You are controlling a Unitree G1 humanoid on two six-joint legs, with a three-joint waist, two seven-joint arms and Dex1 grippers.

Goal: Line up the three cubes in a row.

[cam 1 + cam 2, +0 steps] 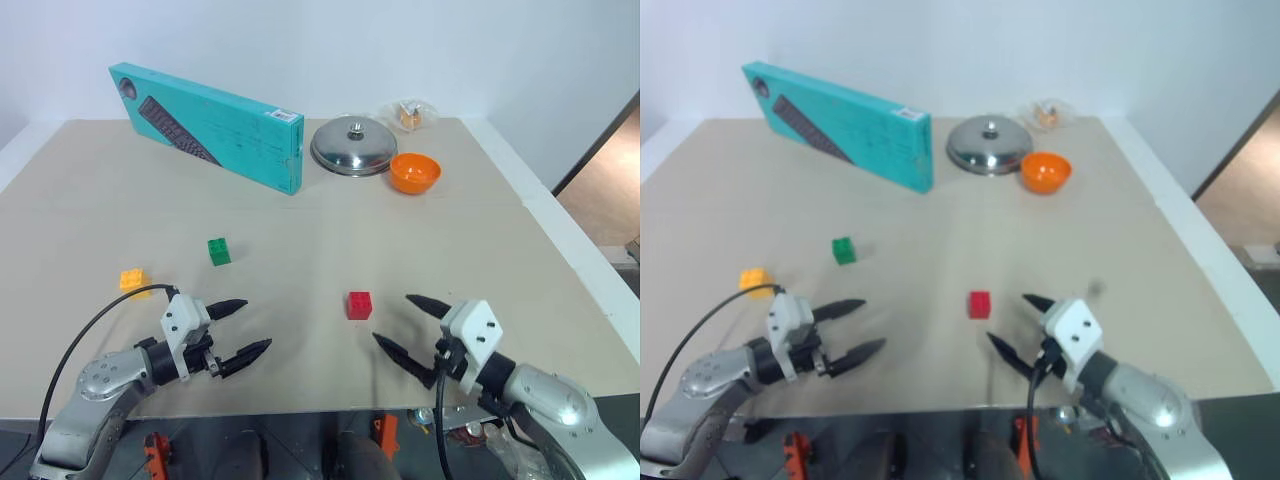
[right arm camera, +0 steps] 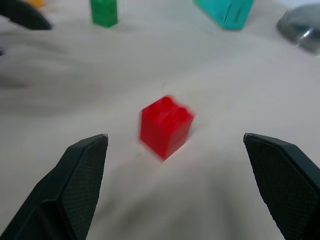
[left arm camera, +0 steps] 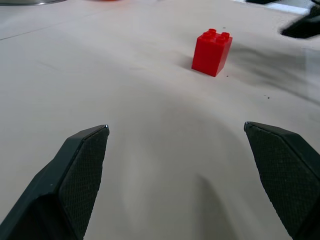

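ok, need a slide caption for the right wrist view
Open right gripper facing the red cube on the table, with the green cube beyond it.

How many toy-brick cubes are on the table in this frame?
3. The red cube sits nearest the right gripper, the green cube mid-table, the yellow-orange cube farthest left. None looks hidden.

Teal keyboard box [image 1: 210,124], steel lid [image 1: 353,146], orange bowl [image 1: 414,172] near table's [image 1: 430,250] far edge.
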